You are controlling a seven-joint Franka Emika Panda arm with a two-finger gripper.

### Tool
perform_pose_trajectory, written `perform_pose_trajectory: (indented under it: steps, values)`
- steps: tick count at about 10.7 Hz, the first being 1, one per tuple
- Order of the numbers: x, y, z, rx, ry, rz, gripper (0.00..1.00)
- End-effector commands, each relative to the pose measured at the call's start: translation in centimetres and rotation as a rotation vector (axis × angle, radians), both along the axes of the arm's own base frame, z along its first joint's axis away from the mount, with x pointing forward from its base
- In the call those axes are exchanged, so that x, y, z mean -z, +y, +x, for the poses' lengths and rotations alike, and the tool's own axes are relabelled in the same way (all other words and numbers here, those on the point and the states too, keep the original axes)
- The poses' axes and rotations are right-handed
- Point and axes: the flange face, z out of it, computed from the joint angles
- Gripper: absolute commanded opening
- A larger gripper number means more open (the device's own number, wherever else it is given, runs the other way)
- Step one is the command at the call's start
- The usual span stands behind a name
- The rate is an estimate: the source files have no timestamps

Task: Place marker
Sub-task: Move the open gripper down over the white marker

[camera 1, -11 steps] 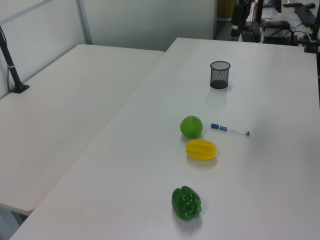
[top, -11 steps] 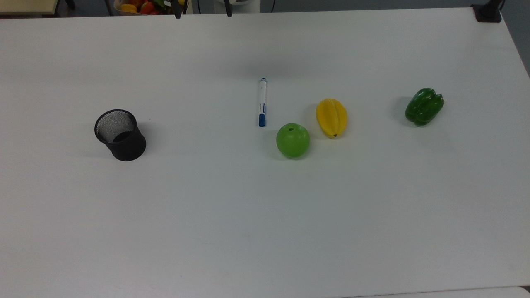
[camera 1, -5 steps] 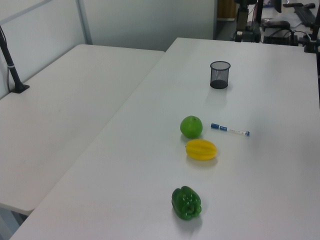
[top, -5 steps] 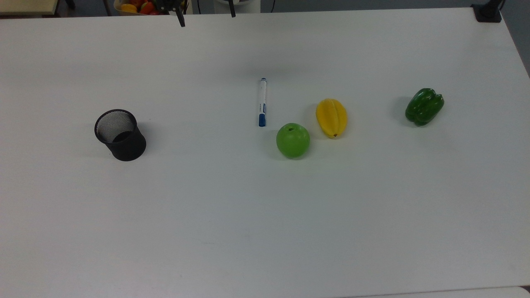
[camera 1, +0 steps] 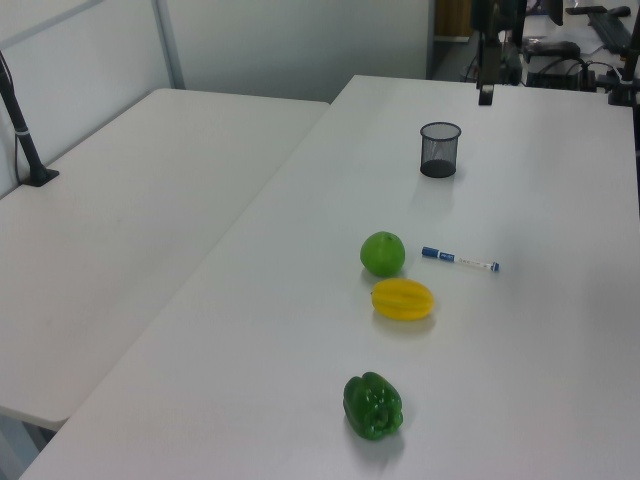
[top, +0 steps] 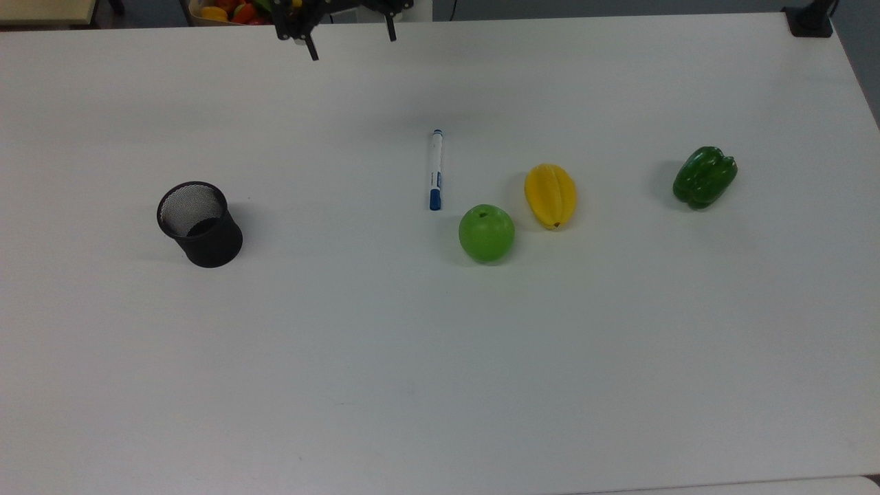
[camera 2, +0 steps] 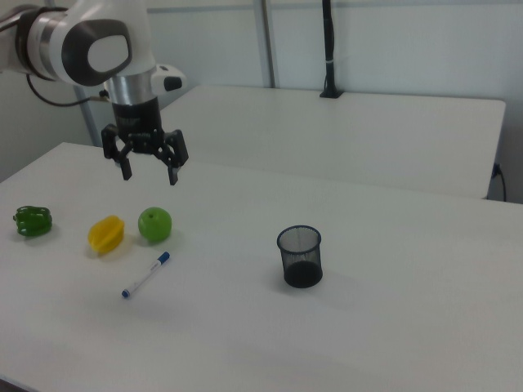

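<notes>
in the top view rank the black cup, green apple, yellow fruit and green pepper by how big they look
1. black cup, clearly largest
2. yellow fruit, green pepper and green apple: all look about alike in size, too close to rank

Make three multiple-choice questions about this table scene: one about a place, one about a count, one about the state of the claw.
1. In the top view, what lies closest to the blue cap of the marker?
A. the black mesh cup
B. the green apple
C. the green pepper

2. How many fruits and vegetables lie on the table?
A. three
B. two
C. five

3. What is the claw doing?
A. gripping the marker
B. resting inside the cup
C. open and empty above the table

Answers:
1. B: the apple sits just beside the cap; the cup and pepper are far away.
2. A: apple, yellow star fruit, pepper.
3. C: in the right view its fingers are spread, with nothing between them.
</notes>
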Motion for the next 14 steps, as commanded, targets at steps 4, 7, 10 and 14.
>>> perform_pose_trajectory:
  steps: [4, 7, 10, 14]
  values:
    - [10.3, 5.7, 0.7, 0.165, 0.024, -0.081, 1.00]
    - [14.5, 7.0, 1.8, 0.260, 0.005, -0.077, 1.00]
    - [18.3, 8.1, 3.0, 0.293, -0.017, -0.071, 1.00]
    - [23.0, 10.2, 3.2, 0.307, -0.040, -0.115, 1.00]
